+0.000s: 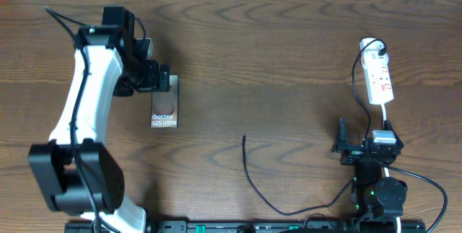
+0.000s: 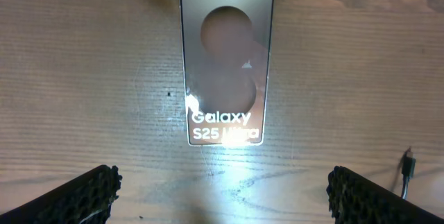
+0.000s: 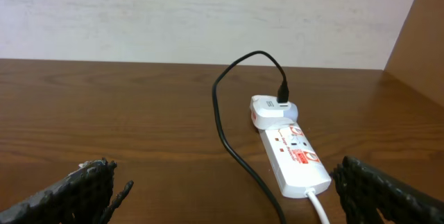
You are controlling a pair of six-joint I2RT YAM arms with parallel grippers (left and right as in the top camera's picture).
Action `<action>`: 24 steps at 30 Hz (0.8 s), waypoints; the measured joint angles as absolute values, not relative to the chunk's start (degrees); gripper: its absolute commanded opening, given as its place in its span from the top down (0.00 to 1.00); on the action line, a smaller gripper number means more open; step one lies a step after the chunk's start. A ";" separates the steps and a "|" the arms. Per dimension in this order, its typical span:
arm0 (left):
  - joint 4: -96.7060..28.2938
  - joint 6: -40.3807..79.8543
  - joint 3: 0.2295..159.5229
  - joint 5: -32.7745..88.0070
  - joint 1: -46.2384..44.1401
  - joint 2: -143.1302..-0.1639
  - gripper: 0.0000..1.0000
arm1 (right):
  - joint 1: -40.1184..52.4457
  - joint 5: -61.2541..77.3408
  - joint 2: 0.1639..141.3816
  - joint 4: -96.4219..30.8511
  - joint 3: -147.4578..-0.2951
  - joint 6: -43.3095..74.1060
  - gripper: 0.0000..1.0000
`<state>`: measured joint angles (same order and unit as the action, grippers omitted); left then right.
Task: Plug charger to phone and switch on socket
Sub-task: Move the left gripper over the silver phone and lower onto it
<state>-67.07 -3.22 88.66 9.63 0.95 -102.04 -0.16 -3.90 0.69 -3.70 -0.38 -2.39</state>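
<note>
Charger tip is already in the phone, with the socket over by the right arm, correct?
No. The charger tip lies loose on the table, apart from the phone; overhead shows it. The socket is indeed by the right arm.

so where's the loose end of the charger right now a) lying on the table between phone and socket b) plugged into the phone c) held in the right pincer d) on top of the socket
a, the charger tip lies on the bare table, clear of the phone, with nothing gripping it
</note>
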 measured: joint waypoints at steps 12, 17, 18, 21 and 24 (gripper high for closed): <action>-65.76 -3.18 90.35 8.67 -2.31 -108.16 0.02 | -0.16 -3.90 0.69 -3.70 -0.38 -2.39 0.01; -60.36 -2.90 89.32 8.64 -3.27 -108.18 0.02 | -0.16 -3.90 0.69 -3.70 -0.38 -2.39 0.01; -59.88 -2.81 88.66 8.62 -3.27 -108.25 0.02 | -0.16 -3.90 0.69 -3.73 -0.38 -2.39 0.01; -58.52 -2.79 86.41 8.62 -3.25 -108.33 0.02 | -0.16 -3.90 0.69 -3.70 -0.38 -2.39 0.01; -56.38 -2.79 83.57 8.62 -3.22 -108.40 0.02 | -0.16 -3.90 0.69 -3.70 -0.38 -2.39 0.01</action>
